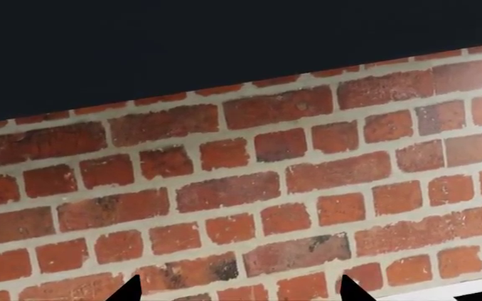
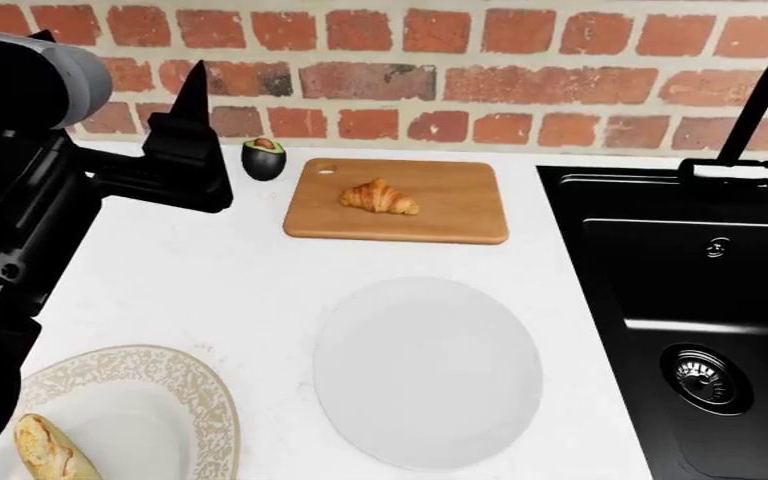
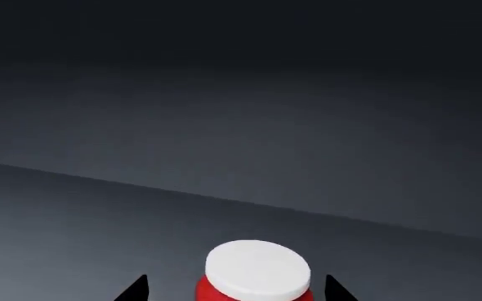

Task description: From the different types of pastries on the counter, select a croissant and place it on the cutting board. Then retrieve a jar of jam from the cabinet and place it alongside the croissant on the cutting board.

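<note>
The golden-brown croissant (image 2: pixel 380 196) lies on the wooden cutting board (image 2: pixel 454 216) at the back of the white counter (image 2: pixel 224 290). In the right wrist view, the jar of jam (image 3: pixel 258 273), red with a white lid, stands upright on a dark cabinet shelf. My right gripper (image 3: pixel 236 290) is open, one fingertip on each side of the jar with a gap on both sides. This gripper is out of the head view. My left gripper (image 1: pixel 238 291) is open and empty, raised at the counter's left and facing the brick wall. A pale baguette-like piece (image 2: pixel 48 450) lies at the near left.
A halved avocado (image 2: pixel 263 158) sits just left of the board. A round white plate (image 2: pixel 424 370) lies in the middle of the counter. A patterned plate (image 2: pixel 157 400) holds the bread. The black sink (image 2: pixel 704 300) and faucet (image 2: pixel 764 95) fill the right side.
</note>
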`<state>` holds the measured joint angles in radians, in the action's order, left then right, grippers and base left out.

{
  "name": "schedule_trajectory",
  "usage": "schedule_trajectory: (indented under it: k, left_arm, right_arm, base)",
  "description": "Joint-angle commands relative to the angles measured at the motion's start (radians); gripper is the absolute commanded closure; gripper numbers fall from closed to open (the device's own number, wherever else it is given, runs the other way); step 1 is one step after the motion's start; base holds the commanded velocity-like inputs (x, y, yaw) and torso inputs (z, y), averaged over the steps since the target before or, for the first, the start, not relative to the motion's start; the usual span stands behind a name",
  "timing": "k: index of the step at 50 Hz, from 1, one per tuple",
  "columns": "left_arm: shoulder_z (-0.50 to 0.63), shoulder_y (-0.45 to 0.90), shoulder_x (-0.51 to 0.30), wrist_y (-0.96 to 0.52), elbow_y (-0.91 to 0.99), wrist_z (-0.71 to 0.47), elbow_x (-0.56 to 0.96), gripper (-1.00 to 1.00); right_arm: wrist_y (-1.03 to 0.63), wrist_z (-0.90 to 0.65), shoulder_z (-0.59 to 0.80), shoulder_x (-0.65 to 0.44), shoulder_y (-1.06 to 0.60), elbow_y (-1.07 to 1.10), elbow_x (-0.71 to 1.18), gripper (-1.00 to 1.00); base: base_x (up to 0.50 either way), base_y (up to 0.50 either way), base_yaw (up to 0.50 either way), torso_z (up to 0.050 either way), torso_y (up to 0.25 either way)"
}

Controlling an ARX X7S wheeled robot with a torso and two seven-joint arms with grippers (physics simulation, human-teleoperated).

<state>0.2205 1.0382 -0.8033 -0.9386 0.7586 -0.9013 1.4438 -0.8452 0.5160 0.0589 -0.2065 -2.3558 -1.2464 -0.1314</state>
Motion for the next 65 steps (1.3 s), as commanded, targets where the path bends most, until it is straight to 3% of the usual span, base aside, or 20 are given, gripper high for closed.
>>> schedule_trajectory:
  k: [1,15,24,37,38,61,65]
  left_arm:
    - [0.004,-0.002,0.000,0.003,-0.002,0.004,-0.006,-1.00]
    - [0.006,-0.007,-0.004,0.008,-0.001,0.004,-0.006,-1.00]
    - [0.004,-0.017,-0.010,0.014,0.000,0.011,-0.013,-1.00]
    - [0.006,-0.029,-0.012,0.022,-0.003,0.022,-0.027,-1.00]
    - [0.007,-0.027,-0.012,0.022,-0.003,0.022,-0.027,-1.00]
    - [0.007,-0.036,-0.020,0.031,0.001,0.022,-0.026,-1.00]
    - [0.008,-0.034,-0.019,0.031,0.000,0.021,-0.026,-1.00]
  right_arm:
    - [0.030,0.014,-0.011,0.023,0.000,0.017,-0.050,-1.00]
    - [0.029,-0.039,0.017,0.021,0.000,-0.060,-0.065,-1.00]
    - [-0.043,-0.063,0.146,0.014,0.015,-0.063,0.113,-1.00]
    - [-0.077,-0.069,0.211,0.014,0.044,-0.063,0.126,-1.00]
    - [-0.077,-0.067,0.216,0.014,0.045,-0.063,0.126,1.00]
    - [-0.032,-0.026,0.307,0.015,0.026,-0.063,0.129,1.00]
    - [0.012,-0.025,0.249,0.013,0.000,-0.062,0.082,1.00]
  base:
    - [0.00,0.00,0.00,0.000,0.000]
    - [0.00,0.00,0.00,0.000,0.000]
    - [0.00,0.00,0.00,0.000,0.000]
    - [0.00,0.00,0.00,0.000,0.000]
    - [0.00,0.00,0.00,0.000,0.000]
    - [0.00,0.00,0.00,0.000,0.000]
    - [0.00,0.00,0.00,0.000,0.000]
